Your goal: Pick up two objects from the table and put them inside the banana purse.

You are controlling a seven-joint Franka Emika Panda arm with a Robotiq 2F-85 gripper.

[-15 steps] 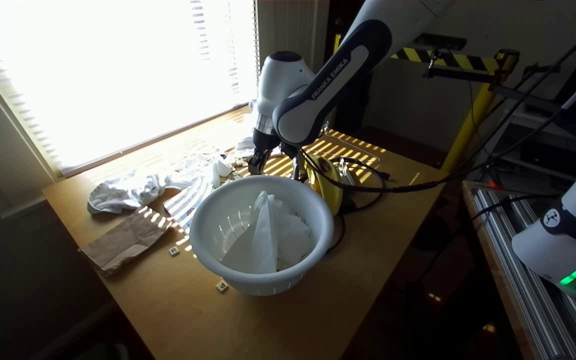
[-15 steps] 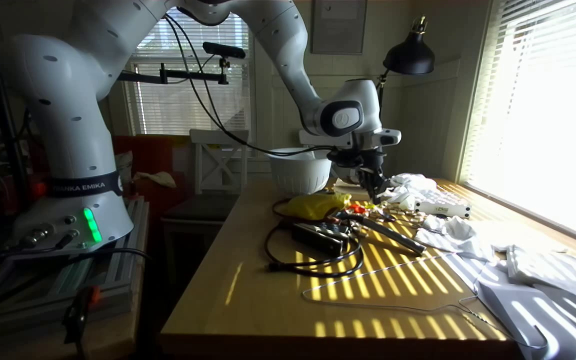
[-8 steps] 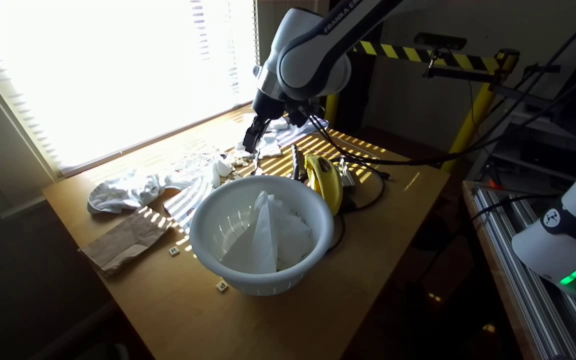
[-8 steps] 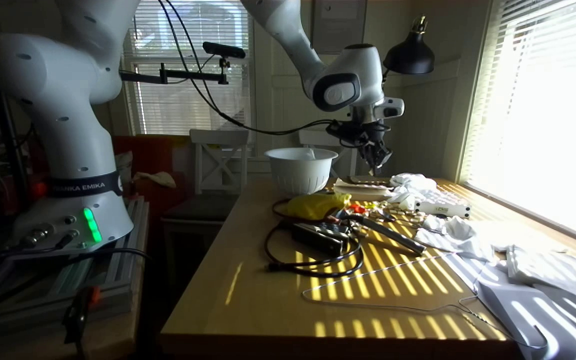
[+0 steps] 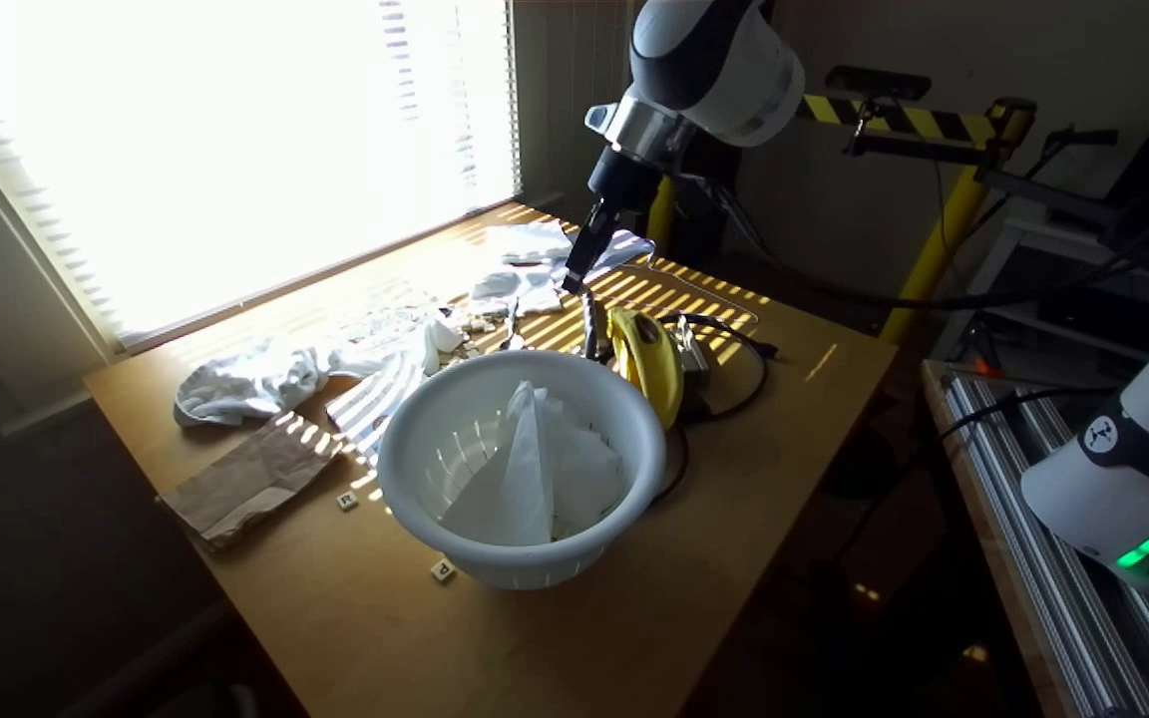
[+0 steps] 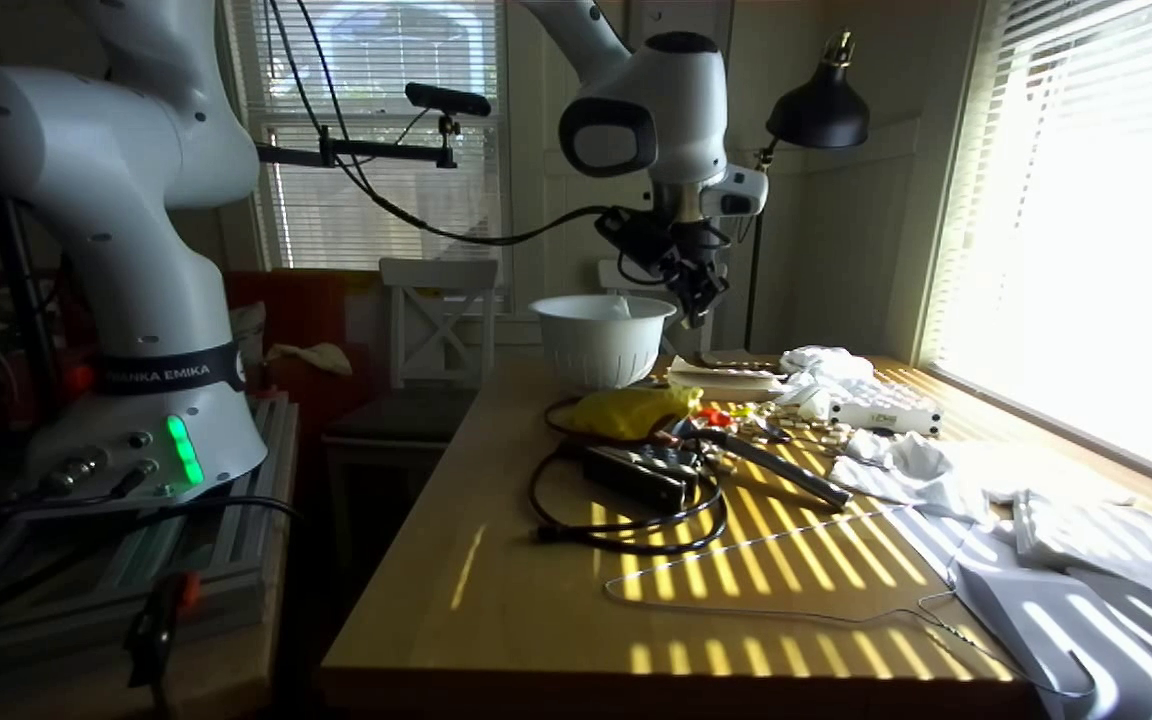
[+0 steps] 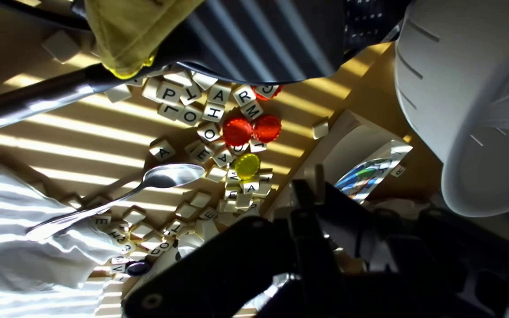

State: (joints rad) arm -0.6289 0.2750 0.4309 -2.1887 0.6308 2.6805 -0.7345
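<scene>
My gripper [image 7: 314, 187] is shut on a small pale tile [image 7: 319, 183], seen edge-on between the fingertips in the wrist view. In both exterior views the gripper [image 5: 573, 284] hangs above the wooden table [image 5: 694, 588], apart from everything below; it also shows here [image 6: 694, 318]. The yellow banana purse [image 5: 656, 364] lies on the table beside the white bowl; it also shows here [image 6: 626, 412]. In the wrist view only part of the purse [image 7: 133, 33] shows at the top, over a dark handle. Its opening is not seen there. Loose letter tiles [image 7: 212, 112] lie scattered below.
A large white bowl [image 5: 525, 566] stands beside the purse. Red caps [image 7: 237, 131], a yellow cap [image 7: 247, 166], a spoon [image 7: 170, 176] and a dark handled utensil [image 7: 263, 48] lie near. A black cable [image 6: 626, 548], a wire hanger [image 6: 736, 608] and white cloths [image 6: 911, 470] lie around.
My gripper has risen from low over the table, then moved rightward in an exterior view, nearer the purse's side. The purse, bowl and other things have not moved.
</scene>
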